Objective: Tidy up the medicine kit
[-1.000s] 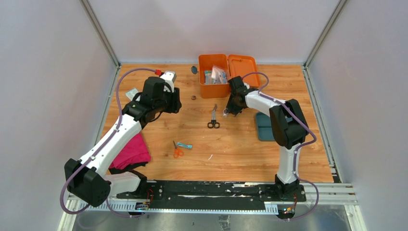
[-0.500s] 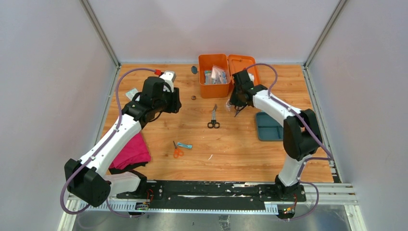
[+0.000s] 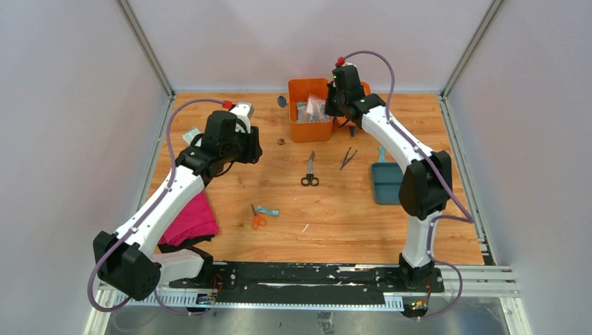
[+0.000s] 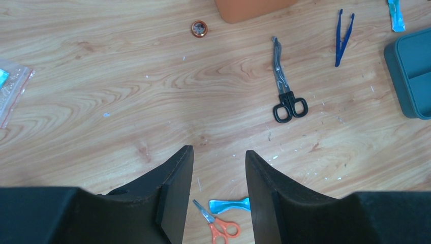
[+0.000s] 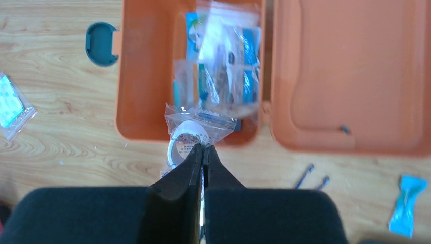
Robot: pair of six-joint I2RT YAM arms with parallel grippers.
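The medicine kit (image 3: 309, 130) stands open at the back of the table, an orange box (image 5: 145, 76) with several clear packets inside and its lid (image 5: 350, 76) folded out to the right. My right gripper (image 5: 203, 148) is shut on a clear plastic bag holding a white tape roll (image 5: 189, 133). It hangs over the box's near wall. In the top view the right gripper (image 3: 340, 106) hides much of the lid. My left gripper (image 4: 217, 155) is open and empty, above bare wood left of centre (image 3: 250, 151).
Black scissors (image 3: 310, 171), blue tweezers (image 3: 348, 158), orange scissors (image 3: 257, 219) and a blue packet (image 3: 269, 211) lie mid-table. A teal tray (image 3: 386, 183) sits right, a small round tin (image 3: 280, 142) near the kit, a pink cloth (image 3: 190, 220) and a clear bag (image 3: 190, 134) left.
My right arm rose from the table beside the tweezers and swung back over the kit, carrying the bag with its jaws shut. The tweezers are uncovered. The left arm stayed still.
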